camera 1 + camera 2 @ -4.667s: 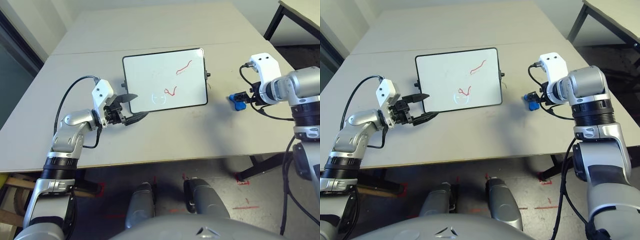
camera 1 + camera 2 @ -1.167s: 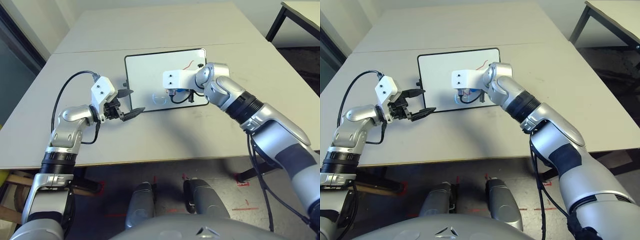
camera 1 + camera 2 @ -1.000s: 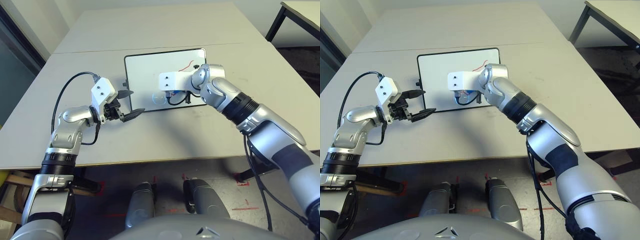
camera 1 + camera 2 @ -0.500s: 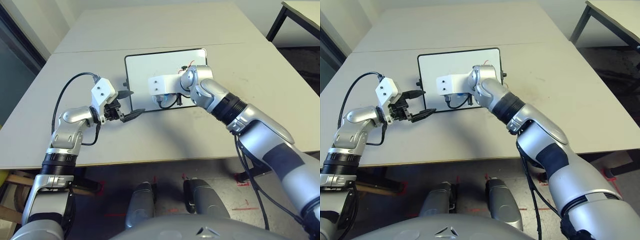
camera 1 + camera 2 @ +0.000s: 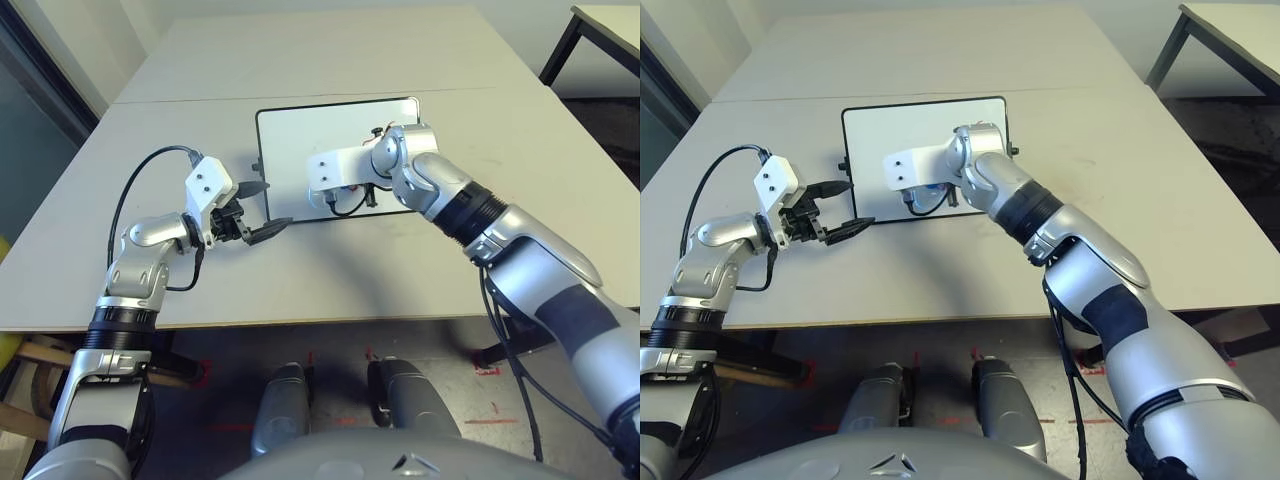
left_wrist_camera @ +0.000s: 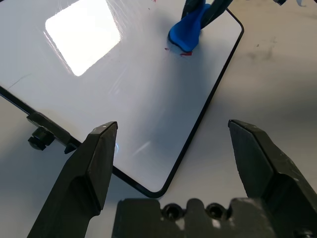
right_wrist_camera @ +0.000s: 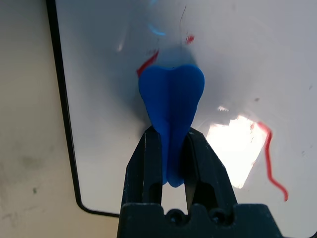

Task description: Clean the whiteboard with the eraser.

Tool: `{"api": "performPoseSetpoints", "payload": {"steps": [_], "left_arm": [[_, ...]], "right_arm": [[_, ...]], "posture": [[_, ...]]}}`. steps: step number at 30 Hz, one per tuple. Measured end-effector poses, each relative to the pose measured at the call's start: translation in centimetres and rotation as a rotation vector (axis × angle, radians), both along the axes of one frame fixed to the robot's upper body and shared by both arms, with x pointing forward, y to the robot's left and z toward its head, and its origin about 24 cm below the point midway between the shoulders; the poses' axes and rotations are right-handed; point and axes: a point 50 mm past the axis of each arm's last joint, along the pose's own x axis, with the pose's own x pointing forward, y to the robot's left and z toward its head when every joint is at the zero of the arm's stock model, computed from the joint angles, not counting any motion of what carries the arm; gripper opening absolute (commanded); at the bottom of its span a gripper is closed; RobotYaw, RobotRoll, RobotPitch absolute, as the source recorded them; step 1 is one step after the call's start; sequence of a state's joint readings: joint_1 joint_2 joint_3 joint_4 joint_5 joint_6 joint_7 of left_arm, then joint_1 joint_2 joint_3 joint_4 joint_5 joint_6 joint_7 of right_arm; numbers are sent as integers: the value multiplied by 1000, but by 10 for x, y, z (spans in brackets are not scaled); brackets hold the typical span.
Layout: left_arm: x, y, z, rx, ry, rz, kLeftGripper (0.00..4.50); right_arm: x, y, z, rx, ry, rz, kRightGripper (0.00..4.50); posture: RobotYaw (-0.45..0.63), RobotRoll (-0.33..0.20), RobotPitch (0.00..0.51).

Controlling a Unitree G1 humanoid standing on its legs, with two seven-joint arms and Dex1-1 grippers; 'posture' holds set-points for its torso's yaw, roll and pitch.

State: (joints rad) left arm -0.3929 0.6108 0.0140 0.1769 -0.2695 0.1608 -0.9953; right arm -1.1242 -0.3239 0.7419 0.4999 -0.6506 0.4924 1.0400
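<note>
Currently, right gripper (image 7: 171,144) pinches the eraser (image 7: 171,101) against the whiteboard (image 7: 109,148), left gripper (image 6: 173,148) spread; red marks (image 7: 271,158) remain uncleaned.

Silver arms, black bands, white wrist boxes, black cables, black end effectors.

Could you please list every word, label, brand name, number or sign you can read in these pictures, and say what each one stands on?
None: no readable text stands on anything here.
The small white board with a thin black frame carries only red scribbles, which form no letters or digits.
The bright blue bone-shaped eraser, clamped in the right tool, is plain.
The white wrist housings and the pale table bear no marking that can be read.
</note>
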Motion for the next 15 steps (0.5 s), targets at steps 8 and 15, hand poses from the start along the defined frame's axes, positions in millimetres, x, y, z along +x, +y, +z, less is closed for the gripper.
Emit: {"api": "performPoseSetpoints", "payload": {"steps": [8, 15], "left_arm": [[2, -1, 4, 1, -13, -6, 4500], [2, -1, 4, 2, -12, -7, 4500]], "right_arm": [[1, -15, -5, -34, -16, -34, 394], [-1, -6, -7, -15, -27, -30, 394]], "posture": [[-108, 0, 57], [-107, 0, 63]]}}
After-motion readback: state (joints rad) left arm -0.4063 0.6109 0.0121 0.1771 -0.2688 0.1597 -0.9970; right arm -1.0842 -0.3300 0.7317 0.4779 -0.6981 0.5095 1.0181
